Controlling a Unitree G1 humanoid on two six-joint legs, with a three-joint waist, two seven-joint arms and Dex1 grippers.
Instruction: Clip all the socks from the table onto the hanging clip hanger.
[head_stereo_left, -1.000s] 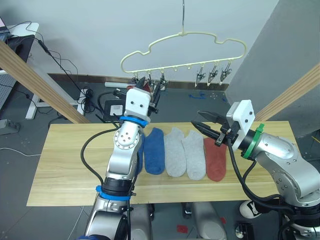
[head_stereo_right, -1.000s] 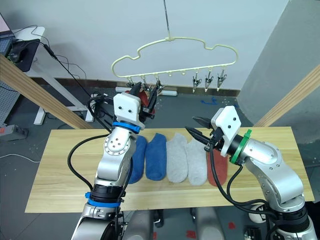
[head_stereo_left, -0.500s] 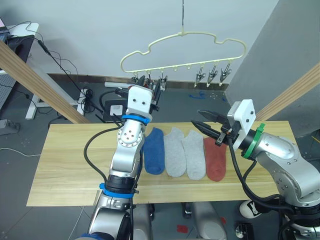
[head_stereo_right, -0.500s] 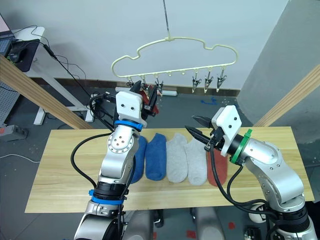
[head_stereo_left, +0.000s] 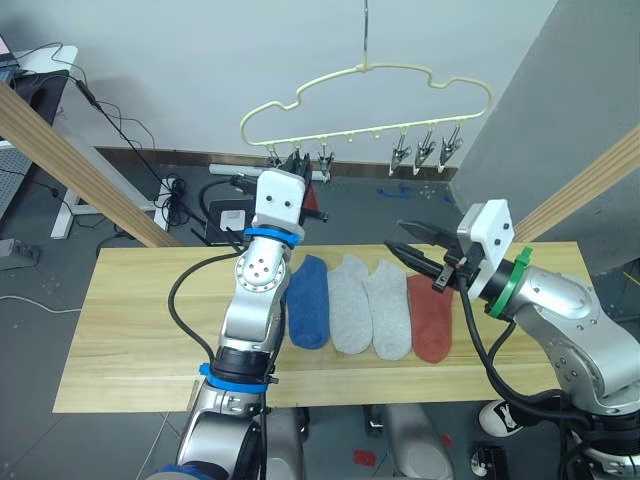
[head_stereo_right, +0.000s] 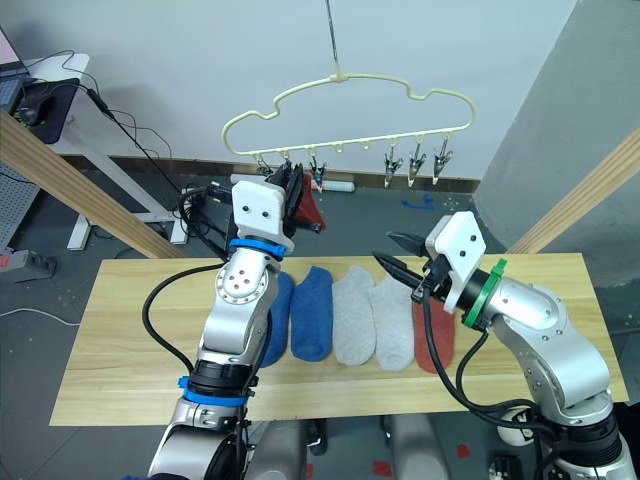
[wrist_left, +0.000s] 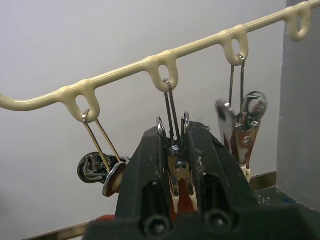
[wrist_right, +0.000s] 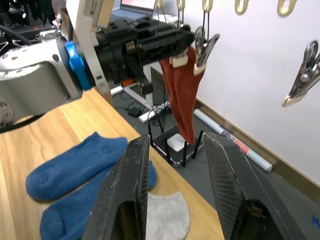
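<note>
The pale yellow-green clip hanger (head_stereo_left: 370, 70) hangs above the far edge of the table (head_stereo_left: 140, 320). My left gripper (head_stereo_right: 296, 188) is raised to the hanger's left clips, shut on one, with a brick red sock (wrist_right: 182, 95) that dangles under it. In the left wrist view the fingers (wrist_left: 145, 170) flank a metal clip (wrist_left: 175, 150). On the table lie a blue sock (head_stereo_left: 308, 300), a second blue sock (head_stereo_right: 277, 320) half behind my left arm, two light grey socks (head_stereo_left: 348, 300) (head_stereo_left: 388, 305) and a brick red sock (head_stereo_left: 432, 315). My right gripper (head_stereo_left: 396, 237) hovers open above the grey socks.
Three free clips (head_stereo_left: 425, 150) hang at the hanger's right end. Slanted wooden poles (head_stereo_left: 70, 160) (head_stereo_left: 590, 185) flank the table. A desk with cables (head_stereo_left: 60, 70) stands at far left. Bare table surface lies left of the socks.
My left gripper has closed further on the red sock's clip, at the left clips. The right arm has barely moved.
</note>
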